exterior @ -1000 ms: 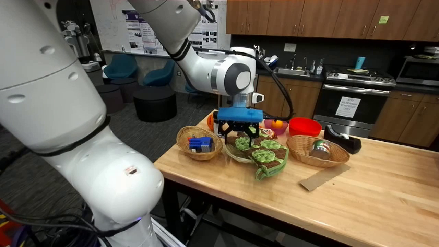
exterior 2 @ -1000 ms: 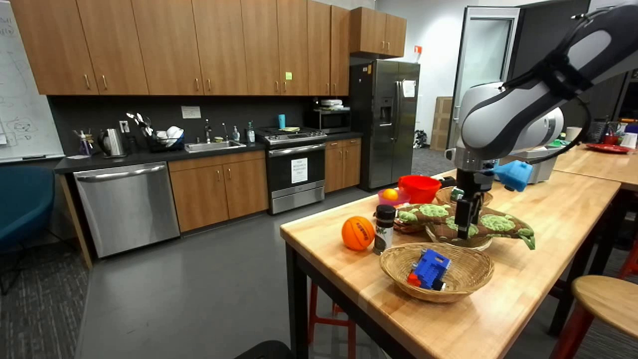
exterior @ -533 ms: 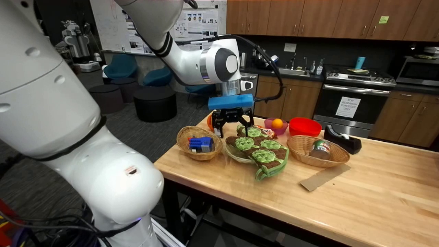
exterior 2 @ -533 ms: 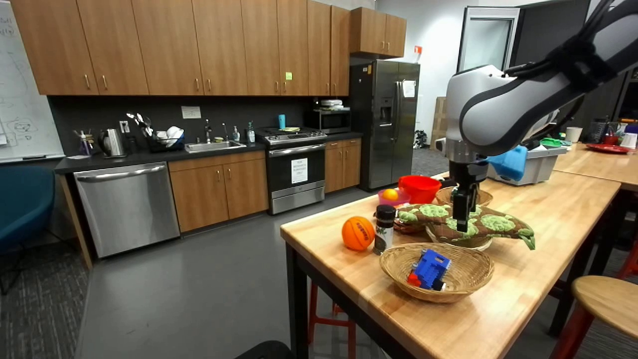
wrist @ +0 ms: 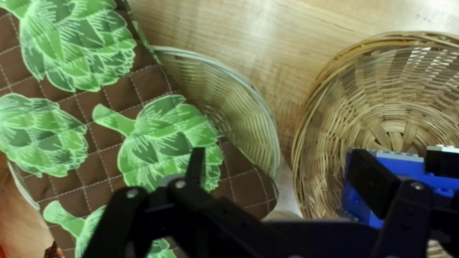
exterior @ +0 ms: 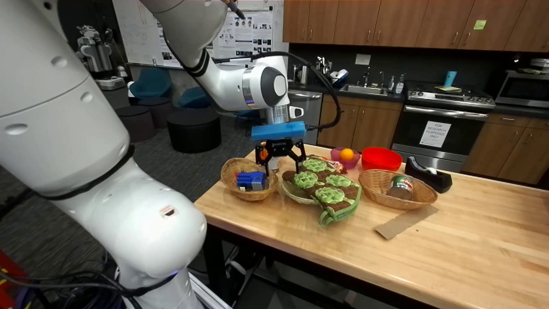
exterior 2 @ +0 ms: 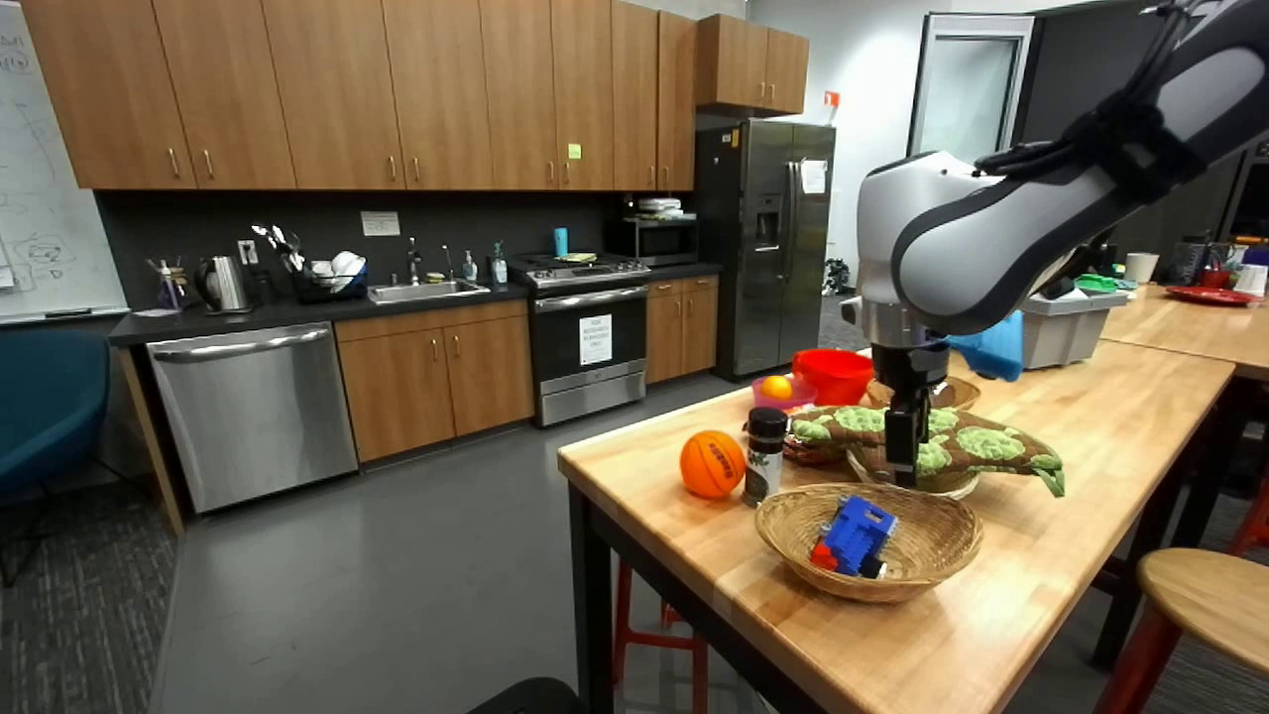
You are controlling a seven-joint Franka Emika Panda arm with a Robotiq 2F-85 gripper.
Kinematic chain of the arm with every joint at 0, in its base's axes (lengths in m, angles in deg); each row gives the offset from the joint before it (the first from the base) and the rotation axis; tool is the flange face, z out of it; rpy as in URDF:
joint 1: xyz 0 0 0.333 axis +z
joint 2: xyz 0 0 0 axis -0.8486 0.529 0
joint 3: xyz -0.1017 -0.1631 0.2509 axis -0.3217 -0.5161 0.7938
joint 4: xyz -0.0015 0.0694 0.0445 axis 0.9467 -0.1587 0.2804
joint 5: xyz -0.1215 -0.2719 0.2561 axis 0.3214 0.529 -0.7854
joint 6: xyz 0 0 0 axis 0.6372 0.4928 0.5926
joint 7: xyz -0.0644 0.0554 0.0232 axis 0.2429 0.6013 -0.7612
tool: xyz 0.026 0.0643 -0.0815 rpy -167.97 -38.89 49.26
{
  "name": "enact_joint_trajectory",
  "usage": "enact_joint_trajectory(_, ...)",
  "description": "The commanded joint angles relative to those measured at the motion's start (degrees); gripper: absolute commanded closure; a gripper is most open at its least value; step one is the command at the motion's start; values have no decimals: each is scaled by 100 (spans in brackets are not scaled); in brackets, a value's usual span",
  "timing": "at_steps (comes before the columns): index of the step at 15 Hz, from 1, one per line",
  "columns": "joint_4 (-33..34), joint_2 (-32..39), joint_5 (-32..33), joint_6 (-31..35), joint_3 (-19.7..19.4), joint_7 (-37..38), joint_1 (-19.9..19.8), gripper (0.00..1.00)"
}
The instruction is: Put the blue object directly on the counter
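Observation:
The blue object [exterior: 251, 181] is a blocky blue brick build with grey, black and red bits. It lies in a round wicker basket [exterior: 257, 196], as both exterior views show [exterior 2: 858, 534]. The basket stands on the light-wood counter [exterior 2: 1031, 615]. My gripper [exterior: 282, 172] is open and empty, above the gap between this basket and the oven mitt. In the wrist view the gripper [wrist: 279, 156] has one finger over the mitt. The other finger [wrist: 374, 182] overlaps the blue object [wrist: 405, 166] and hides part of it. The gripper appears above the object, apart from it.
A brown-green oven mitt [exterior: 330, 195] lies over a pale basket [wrist: 247, 118]. A black-capped shaker [exterior 2: 763, 456] and an orange ball [exterior 2: 712, 463] stand beside the wicker basket. A red bowl [exterior: 381, 159], a basket with a can [exterior: 401, 187] and a tape dispenser [exterior: 429, 174] stand beyond.
My open gripper has moved left in both exterior views, from over the oven mitt towards the basket with the blue object. It is at about the same height as half a second ago. The objects have not moved.

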Motion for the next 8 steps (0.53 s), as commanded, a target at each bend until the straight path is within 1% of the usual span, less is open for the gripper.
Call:
enact_joint_trajectory(1,89,114,100,-102,101,219,66,0)
enact_joint_trajectory(8,118,538,-99,150,51,203,98,0)
